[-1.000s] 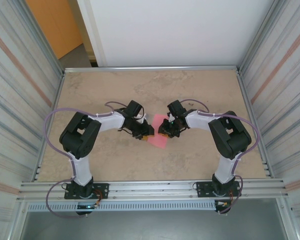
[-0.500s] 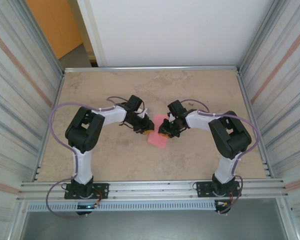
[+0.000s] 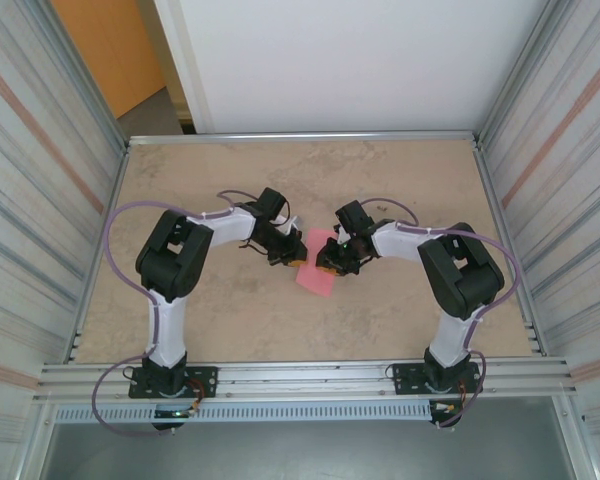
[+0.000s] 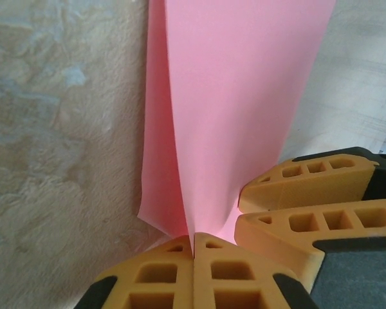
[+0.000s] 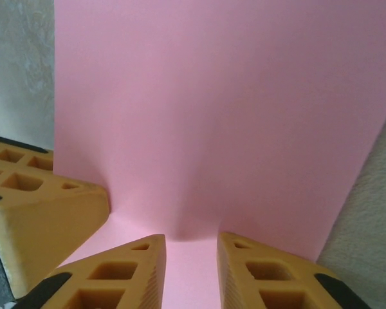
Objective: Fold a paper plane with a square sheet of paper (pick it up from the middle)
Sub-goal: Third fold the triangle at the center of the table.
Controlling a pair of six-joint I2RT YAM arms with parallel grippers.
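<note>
The left tool (image 4: 193,239) is closed tight. Its two orange fingertips press together, with a fold at the middle of the square sheet of paper (image 4: 238,96) pinched between them. From that pinch the pink sheet rises in a narrow ridge that runs straight away from the tool. The paper slopes off on both sides of the ridge toward the mottled surface (image 4: 58,129). Just right of the pinch, two more orange fingers (image 4: 309,183) reach in from the side over the same sheet, close beside the left tool's tips.

The right tool (image 5: 192,251) stands partly open, with a clear gap between its fingertips and the pink paper showing through it. It sits over the sheet's middle. I cannot tell whether its tips press on the paper. The sheet spreads out ahead of it, mostly flat.

From above, the two tools meet almost tip to tip over the sheet in the middle of the surface. The sheet's near corner pokes out toward the arm bases.
</note>
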